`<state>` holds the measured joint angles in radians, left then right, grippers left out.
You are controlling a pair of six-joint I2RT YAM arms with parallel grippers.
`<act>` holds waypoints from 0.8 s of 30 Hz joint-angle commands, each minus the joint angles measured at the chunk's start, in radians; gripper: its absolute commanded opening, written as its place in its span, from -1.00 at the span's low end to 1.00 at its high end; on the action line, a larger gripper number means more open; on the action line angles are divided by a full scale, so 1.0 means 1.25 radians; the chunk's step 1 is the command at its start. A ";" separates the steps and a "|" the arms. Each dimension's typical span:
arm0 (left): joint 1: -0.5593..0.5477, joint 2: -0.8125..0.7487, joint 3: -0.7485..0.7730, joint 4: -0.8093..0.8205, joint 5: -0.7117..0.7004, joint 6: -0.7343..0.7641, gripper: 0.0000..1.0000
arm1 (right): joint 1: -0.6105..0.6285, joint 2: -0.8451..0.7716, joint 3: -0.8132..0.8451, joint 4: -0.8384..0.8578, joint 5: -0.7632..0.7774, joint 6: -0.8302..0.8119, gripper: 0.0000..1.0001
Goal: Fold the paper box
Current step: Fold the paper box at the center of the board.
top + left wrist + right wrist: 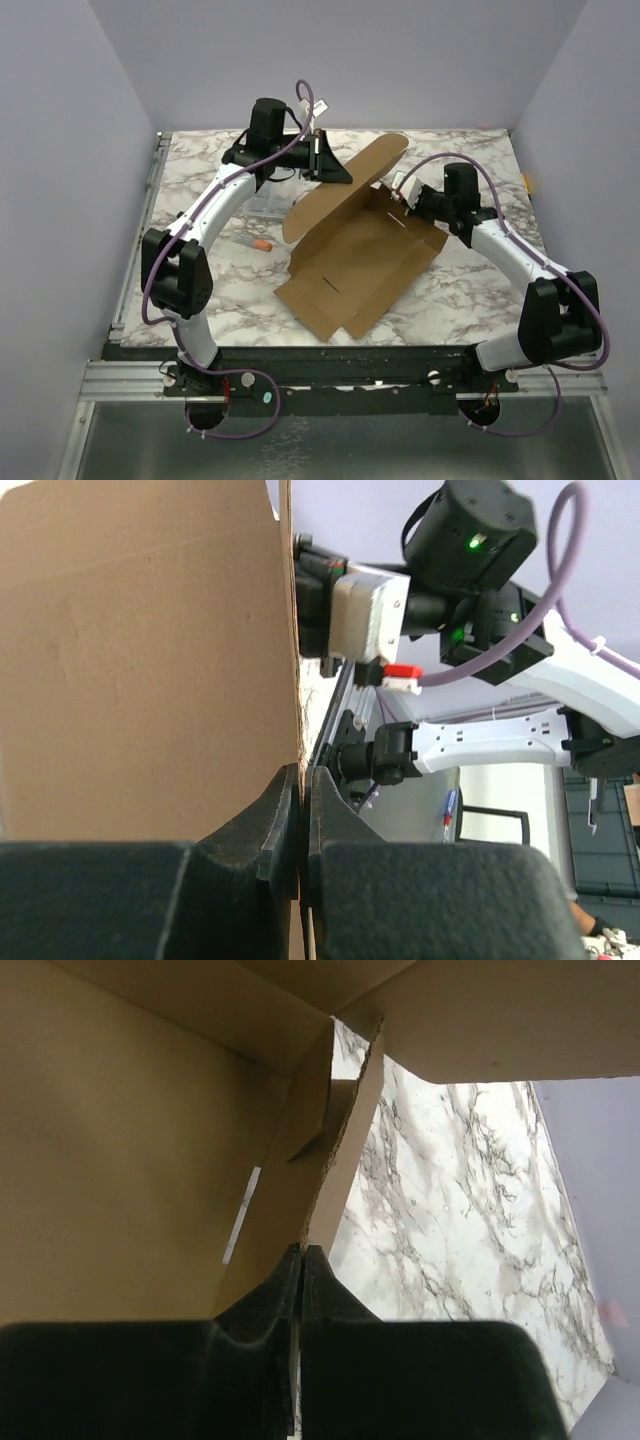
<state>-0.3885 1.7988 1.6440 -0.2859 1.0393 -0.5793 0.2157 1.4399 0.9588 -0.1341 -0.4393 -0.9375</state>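
Left arm base (197, 350): bolted at the near edge, on the left, with the arm bowing up and away toward the far left of the bench (470, 295)
Right arm base (500, 352): bolted at the near edge, on the right, with the arm reaching in toward the middle
Bench: white marble pattern with grey veins, carrying everything else
Paper box (355, 265): brown cardboard, part opened, in the middle of the bench; its main panel lies flat with one corner pointing at the near edge, and slits show in the near part
Raised flap: a long flap with a rounded end stands up from the far side of the paper box and slants toward the far right
Small orange-tipped tube (252, 242): lies on the bench left of the paper box, apart from it
Clear plastic case (264, 206): just beyond the tube, beside the left forearm; its contents are too faint to tell
Right hand (405, 190): at the far right side wall of the paper box; the wrist view shows the hand (301, 1255) pressed together on a thin cardboard edge
Left hand (322, 158): at the far left edge of the raised flap; the wrist view shows the hand (302, 780) clamped on the upright cardboard edge, with the right arm's wrist visible beyond it
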 commanded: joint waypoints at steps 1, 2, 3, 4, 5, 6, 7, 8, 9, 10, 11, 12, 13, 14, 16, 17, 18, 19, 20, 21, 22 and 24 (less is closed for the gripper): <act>-0.001 -0.023 0.054 0.010 0.003 -0.011 -1.00 | -0.002 -0.007 0.004 -0.050 -0.025 -0.053 -0.97; -0.001 -0.024 0.054 0.010 0.003 -0.011 -1.00 | -0.002 -0.008 0.006 -0.054 -0.025 -0.059 -0.97; -0.001 -0.024 0.053 0.011 0.004 -0.012 -1.00 | -0.002 -0.009 0.006 -0.055 -0.026 -0.062 -0.97; -0.001 -0.024 0.050 0.010 0.005 -0.011 -1.00 | -0.003 -0.013 0.007 -0.056 -0.027 -0.065 -0.97; -0.001 -0.024 0.043 0.011 0.008 -0.009 -1.00 | -0.002 -0.016 0.007 -0.058 -0.031 -0.069 -0.97; -0.002 -0.025 0.037 0.010 0.009 -0.007 -1.00 | -0.003 -0.021 0.005 -0.057 -0.035 -0.073 -0.97; -0.001 -0.024 0.030 0.010 0.013 -0.006 -1.00 | -0.002 -0.026 0.002 -0.057 -0.039 -0.075 -0.97; -0.001 -0.024 0.020 0.011 0.017 -0.004 -1.00 | -0.003 -0.030 0.000 -0.055 -0.044 -0.077 -0.97; -0.001 -0.025 0.014 0.010 0.019 -0.001 -1.00 | -0.003 -0.034 -0.004 -0.054 -0.048 -0.080 -0.97; -0.001 -0.025 0.008 0.011 0.023 0.002 -1.00 | -0.002 -0.035 -0.006 -0.052 -0.049 -0.081 -0.97; -0.001 -0.026 0.001 0.011 0.028 0.003 -1.00 | -0.002 -0.035 -0.009 -0.051 -0.046 -0.082 -0.97; -0.001 -0.027 -0.004 0.010 0.032 0.005 -1.00 | -0.002 -0.034 -0.010 -0.052 -0.043 -0.086 -0.97; -0.002 -0.026 -0.009 0.011 0.039 0.006 -1.00 | -0.002 -0.033 -0.013 -0.052 -0.041 -0.089 -0.97; -0.002 -0.024 -0.016 0.011 0.044 0.008 -1.00 | -0.002 -0.032 -0.014 -0.048 -0.041 -0.089 -0.97; -0.004 -0.022 -0.029 0.011 0.049 0.012 -1.00 | -0.003 -0.029 -0.017 -0.045 -0.044 -0.088 -0.97; -0.005 -0.021 -0.034 0.010 0.052 0.014 -1.00 | -0.002 -0.027 -0.018 -0.043 -0.047 -0.088 -0.97; -0.007 -0.019 -0.039 0.010 0.054 0.016 -1.00 | -0.002 -0.025 -0.020 -0.039 -0.047 -0.086 -0.97; -0.010 -0.017 -0.043 0.011 0.056 0.018 -1.00 | -0.003 -0.022 -0.022 -0.032 -0.042 -0.084 -0.97; -0.013 -0.016 -0.045 0.010 0.059 0.019 -1.00 | -0.002 -0.018 -0.027 -0.022 -0.033 -0.081 -0.97; -0.018 -0.014 -0.047 0.010 0.062 0.020 -1.00 | -0.002 -0.015 -0.029 -0.015 -0.026 -0.081 -0.97; -0.023 -0.014 -0.047 0.009 0.064 0.021 -1.00 | -0.002 -0.012 -0.033 -0.007 -0.017 -0.078 -0.97; -0.031 -0.012 -0.047 0.009 0.066 0.022 -1.00 | -0.002 -0.009 -0.040 0.008 -0.002 -0.075 -0.97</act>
<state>-0.3981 1.7988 1.5940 -0.2852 1.0592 -0.5720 0.2138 1.4166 0.9321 -0.1715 -0.4576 -1.0306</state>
